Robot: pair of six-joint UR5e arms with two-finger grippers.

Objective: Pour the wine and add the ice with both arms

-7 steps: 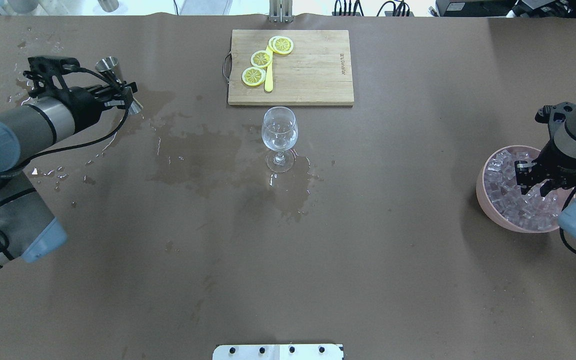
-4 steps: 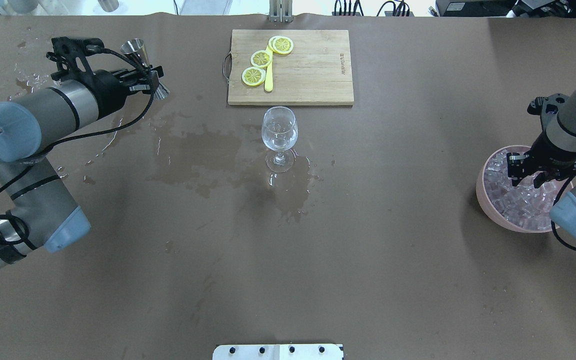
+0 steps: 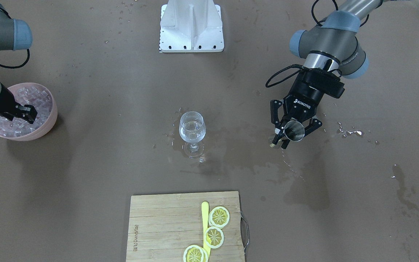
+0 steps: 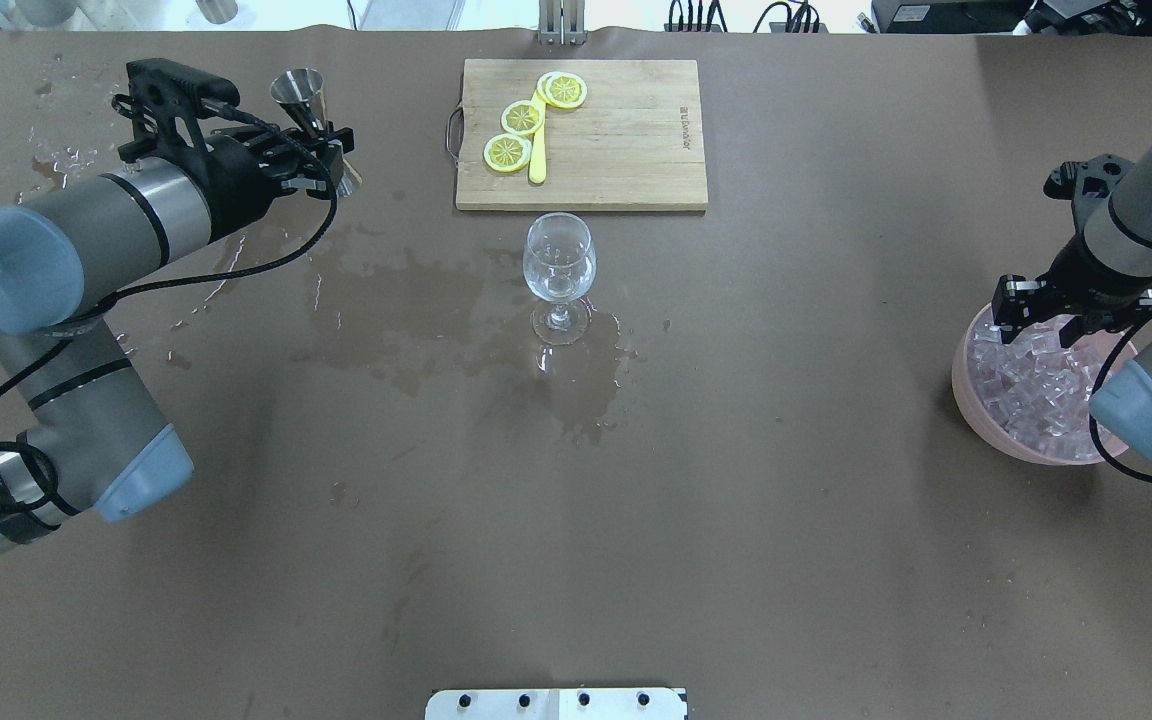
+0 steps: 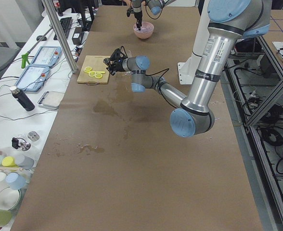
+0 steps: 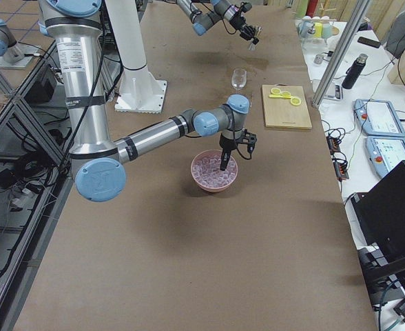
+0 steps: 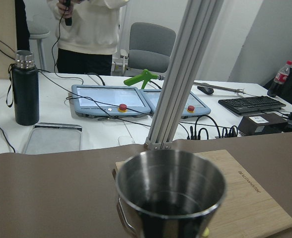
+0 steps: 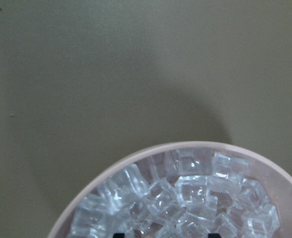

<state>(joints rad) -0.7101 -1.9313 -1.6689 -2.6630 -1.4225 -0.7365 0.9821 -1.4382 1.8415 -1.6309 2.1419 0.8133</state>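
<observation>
My left gripper (image 4: 324, 150) is shut on a steel jigger (image 4: 298, 92), held upright above the table, left of the cutting board; the left wrist view shows its open mouth (image 7: 171, 188), dark inside. A stemmed wine glass (image 4: 558, 270) stands mid-table with a little clear liquid in it (image 3: 192, 131). My right gripper (image 4: 1036, 322) hangs open over the far-left part of a pink bowl (image 4: 966, 400) full of clear ice cubes (image 4: 1031, 385). The right wrist view shows the cubes (image 8: 185, 198) just below the two spread fingertips, with nothing seen between them.
A wooden cutting board (image 4: 616, 150) with lemon slices (image 4: 521, 118) and a yellow stick lies behind the glass. Wet patches (image 4: 416, 300) spread from the glass toward the left arm. A white stand base (image 3: 191, 25) sits at the robot's edge.
My left arm has carried the jigger to the right and toward the table's far side, nearer the cutting board. My right gripper has risen from the middle of the ice toward the bowl's far-left rim.
</observation>
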